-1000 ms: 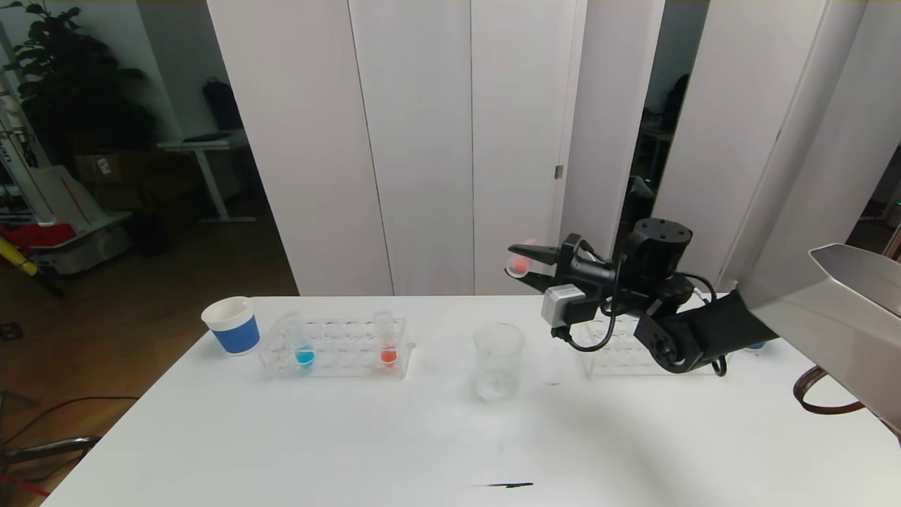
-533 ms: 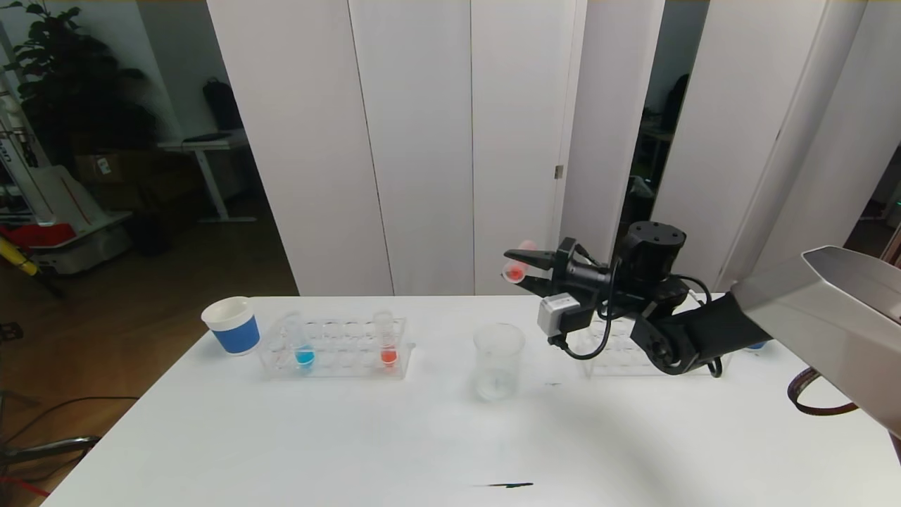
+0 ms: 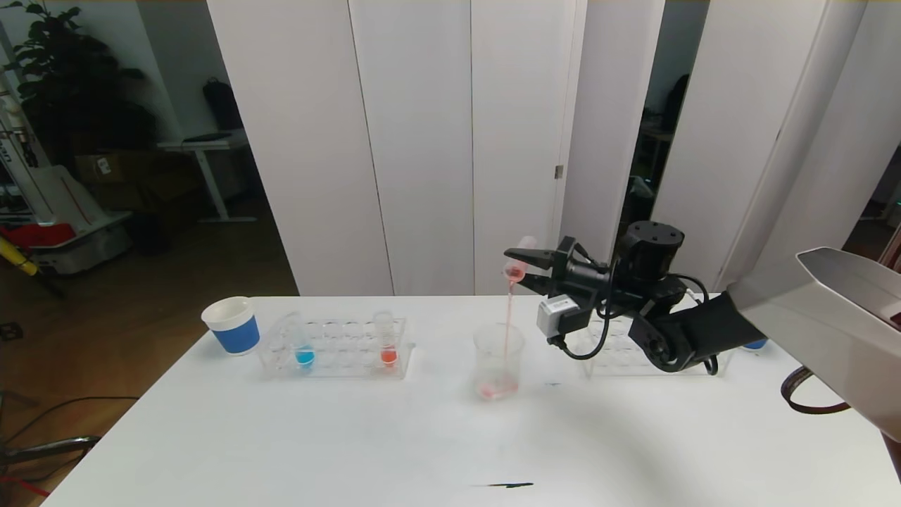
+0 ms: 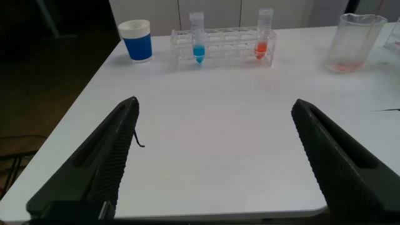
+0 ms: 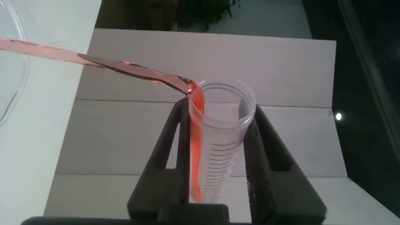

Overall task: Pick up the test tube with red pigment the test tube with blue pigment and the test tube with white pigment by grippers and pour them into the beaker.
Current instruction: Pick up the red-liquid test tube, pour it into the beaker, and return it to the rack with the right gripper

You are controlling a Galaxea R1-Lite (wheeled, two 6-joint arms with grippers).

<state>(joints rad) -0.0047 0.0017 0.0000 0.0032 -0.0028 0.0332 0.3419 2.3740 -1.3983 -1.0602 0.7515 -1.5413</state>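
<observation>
The right gripper (image 3: 519,269) clamps the red tube (image 5: 215,147) tipped over the beaker (image 3: 498,360), and a thin red stream runs down into it (a little red pools at the bottom). The blue tube (image 3: 303,347) stands in the left rack (image 3: 334,346). The left gripper (image 4: 215,159) hangs wide open, empty, low over the table (image 3: 352,436).

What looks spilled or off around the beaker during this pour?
Nothing spilled: the right gripper tips the red test tube and the stream lands inside the beaker. Only oddity: a small dark streak on the table in front of the beaker.
</observation>
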